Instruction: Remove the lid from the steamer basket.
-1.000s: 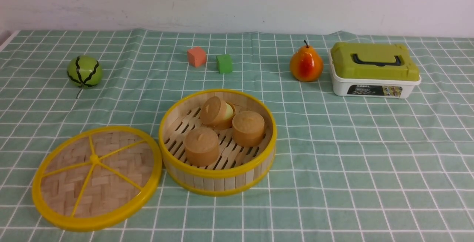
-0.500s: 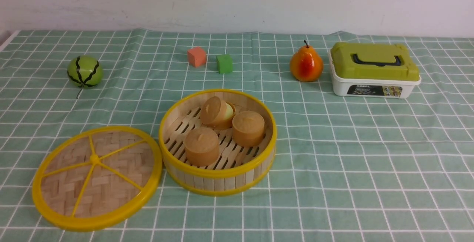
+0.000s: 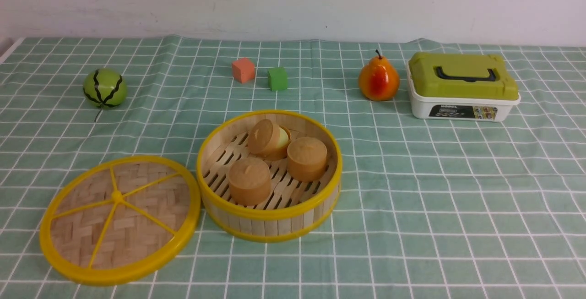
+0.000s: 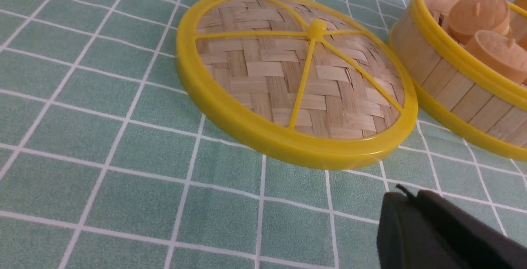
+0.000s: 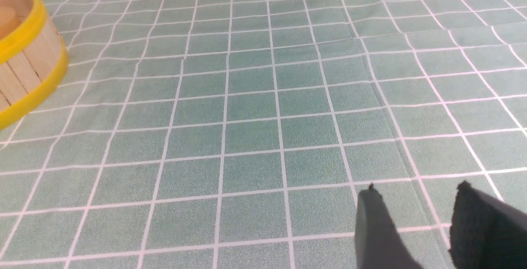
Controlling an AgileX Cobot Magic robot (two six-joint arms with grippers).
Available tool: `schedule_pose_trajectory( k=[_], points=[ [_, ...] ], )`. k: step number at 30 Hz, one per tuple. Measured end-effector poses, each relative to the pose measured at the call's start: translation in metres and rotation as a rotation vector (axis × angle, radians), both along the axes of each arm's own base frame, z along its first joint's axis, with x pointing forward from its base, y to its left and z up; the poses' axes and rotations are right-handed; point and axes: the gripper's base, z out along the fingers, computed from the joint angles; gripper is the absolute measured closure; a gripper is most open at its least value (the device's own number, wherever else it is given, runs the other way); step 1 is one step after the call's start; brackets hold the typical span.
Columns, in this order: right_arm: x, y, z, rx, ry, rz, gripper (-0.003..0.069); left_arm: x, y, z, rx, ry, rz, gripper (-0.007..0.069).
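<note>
The lid (image 3: 120,219), a woven bamboo disc with a yellow rim and spokes, lies flat on the cloth just left of the steamer basket (image 3: 269,175). The basket stands open with three tan buns inside. Neither arm shows in the front view. In the left wrist view the lid (image 4: 296,75) and the basket (image 4: 461,71) lie ahead of my left gripper (image 4: 411,197), whose black fingers are pressed together, empty, short of the lid's rim. My right gripper (image 5: 416,195) is open and empty over bare cloth, right of the basket (image 5: 24,59).
A toy watermelon (image 3: 105,88) sits at the far left. An orange cube (image 3: 243,70) and a green cube (image 3: 277,78) sit behind the basket. A pear (image 3: 378,80) and a white box with an olive-green lid (image 3: 462,86) stand at the far right.
</note>
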Motion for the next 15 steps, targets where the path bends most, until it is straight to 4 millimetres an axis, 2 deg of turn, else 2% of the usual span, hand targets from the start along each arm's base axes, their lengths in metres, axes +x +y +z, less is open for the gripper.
schedule_pose_trajectory(
  k=[15],
  points=[
    [0.0,0.0,0.0,0.0,0.0,0.0,0.0418,0.0,0.0,0.0,0.0,0.0,0.0,0.0584]
  ],
)
